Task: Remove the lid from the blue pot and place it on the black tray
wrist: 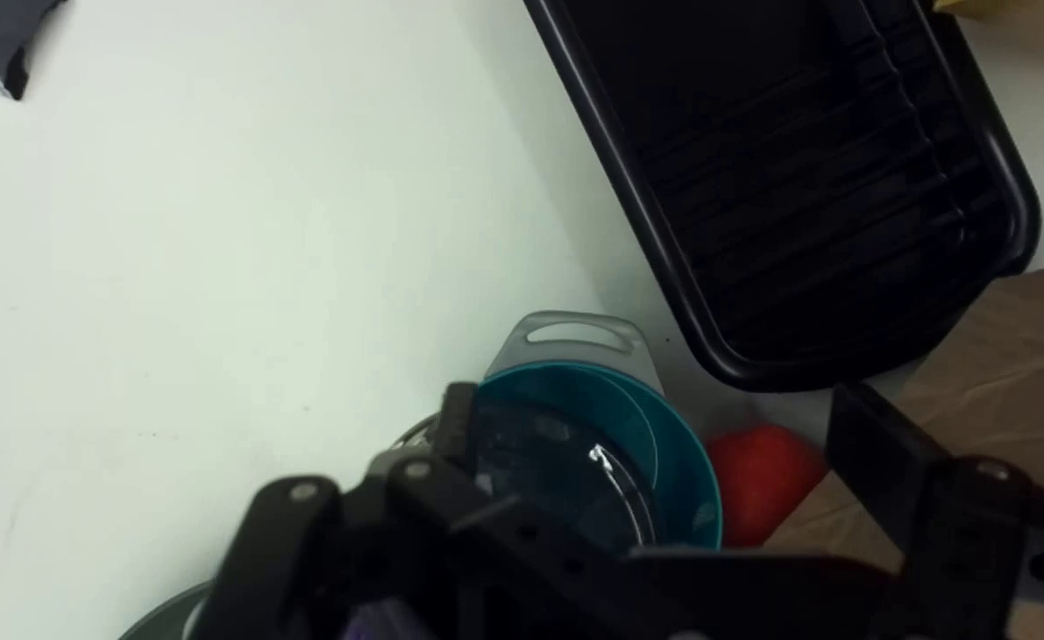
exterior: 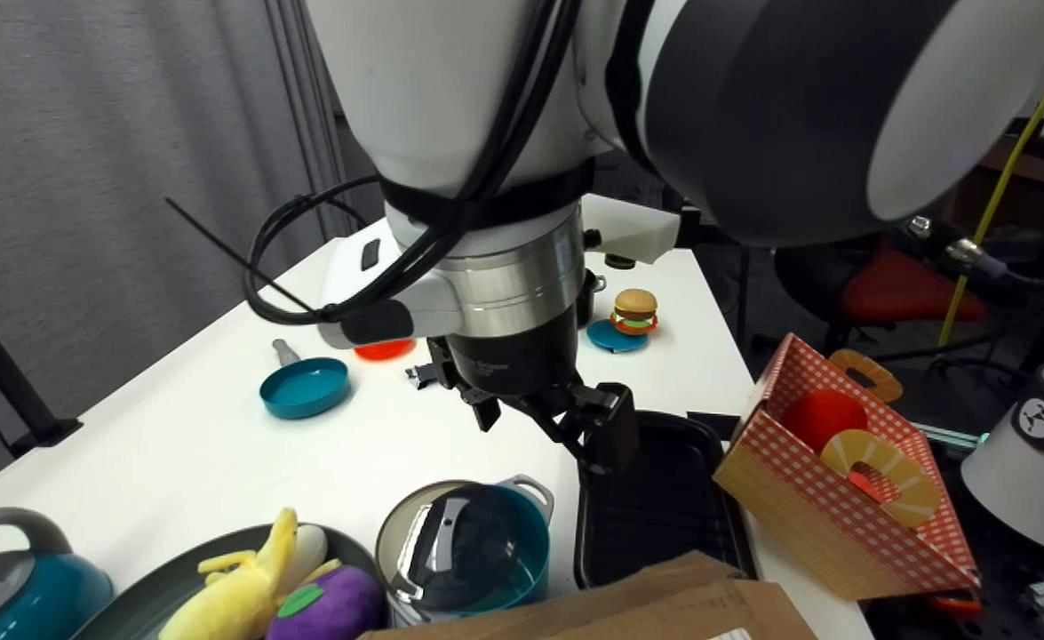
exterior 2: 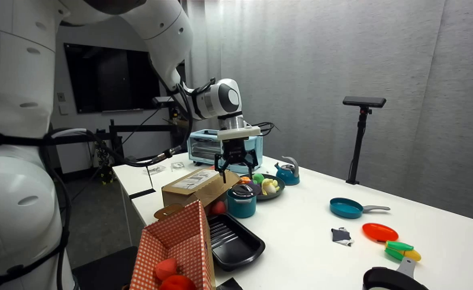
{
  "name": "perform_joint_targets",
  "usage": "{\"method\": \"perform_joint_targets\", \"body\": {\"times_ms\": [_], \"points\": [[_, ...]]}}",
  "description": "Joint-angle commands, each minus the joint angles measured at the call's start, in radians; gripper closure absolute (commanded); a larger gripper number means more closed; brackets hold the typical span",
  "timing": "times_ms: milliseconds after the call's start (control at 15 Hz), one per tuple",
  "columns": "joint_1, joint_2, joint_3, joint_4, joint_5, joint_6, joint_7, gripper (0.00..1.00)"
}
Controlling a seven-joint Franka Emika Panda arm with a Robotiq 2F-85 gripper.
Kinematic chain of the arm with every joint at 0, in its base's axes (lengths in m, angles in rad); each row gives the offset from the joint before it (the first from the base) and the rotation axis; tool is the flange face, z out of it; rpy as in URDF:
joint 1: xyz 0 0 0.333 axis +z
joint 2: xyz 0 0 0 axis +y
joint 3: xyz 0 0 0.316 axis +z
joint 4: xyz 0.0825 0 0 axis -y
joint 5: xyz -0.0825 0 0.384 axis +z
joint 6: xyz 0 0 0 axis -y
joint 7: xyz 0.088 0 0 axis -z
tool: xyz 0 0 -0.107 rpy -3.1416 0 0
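The teal-blue pot [exterior: 535, 556] stands on the white table, and it also shows in the other views [exterior 2: 241, 207] [wrist: 686, 462]. The see-through glass lid [exterior: 473, 547] lies on the pot, off-centre, with part of the pot's inside uncovered; it also shows in the other views [exterior 2: 243, 191] [wrist: 566, 471]. The black tray [exterior: 664, 498] lies beside the pot [exterior 2: 236, 241] [wrist: 797, 222]. My gripper [exterior: 548, 427] is open and empty, above the pot, pointing down [exterior 2: 237, 177]. In the wrist view its fingers [wrist: 659, 427] are wide apart; the arm hides part of the lid.
A red-and-white checkered box [exterior: 841, 471] stands by the tray. A cardboard box [exterior 2: 196, 187] is close behind the pot, with a red object [wrist: 761, 480] between them. A dark pan [exterior: 157, 578] with plush food and a teal kettle [exterior: 33, 578] stand on the pot's other side.
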Motion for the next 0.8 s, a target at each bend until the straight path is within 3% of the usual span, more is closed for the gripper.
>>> {"method": "perform_joint_targets", "body": {"times_ms": [0, 733], "points": [[-0.012, 0.025, 0.017, 0.042, 0.001, -0.028, -0.075, 0.0], [-0.012, 0.037, 0.018, 0.056, -0.002, -0.012, -0.139, 0.0]]}}
